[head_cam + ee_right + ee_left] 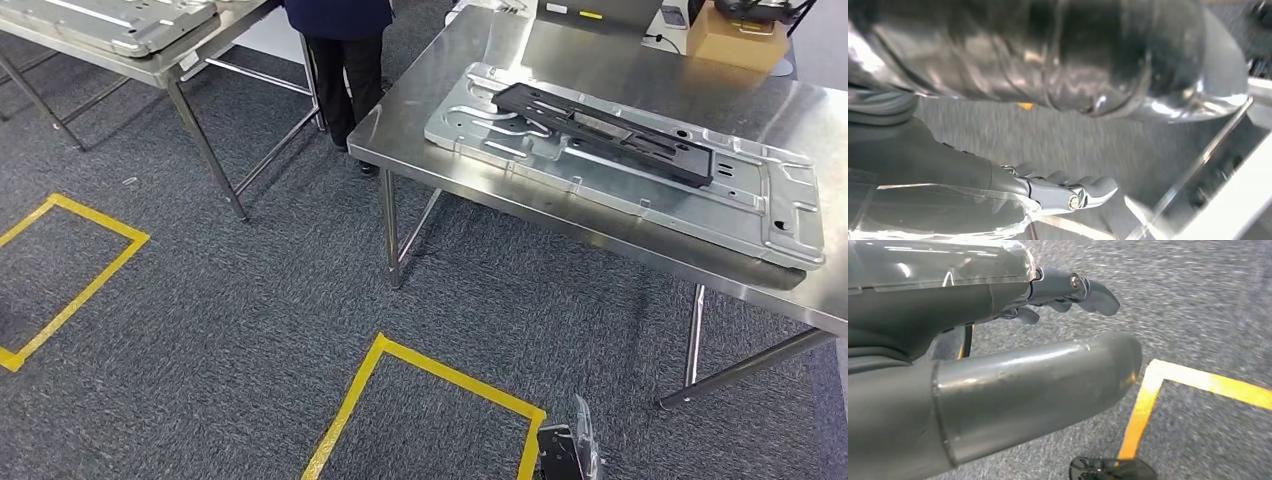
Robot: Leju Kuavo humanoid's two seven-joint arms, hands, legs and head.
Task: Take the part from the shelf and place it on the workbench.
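Black part (pixel 605 132) lies flat on a silver metal panel (pixel 640 170) on the steel worktop (pixel 560 60). Left hand (pixel 998 340) and right hand (pixel 1013 150) hang over grey carpet (pixel 250 300), fingers loosely apart, grasping nothing.

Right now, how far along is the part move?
Looks mostly done: a black part lies on a silver panel on the workbench. In hand: nothing; the left hand and right hand hang over carpet, holding nothing. Left: possibly only stepping away; whether more parts wait, the views don't tell.
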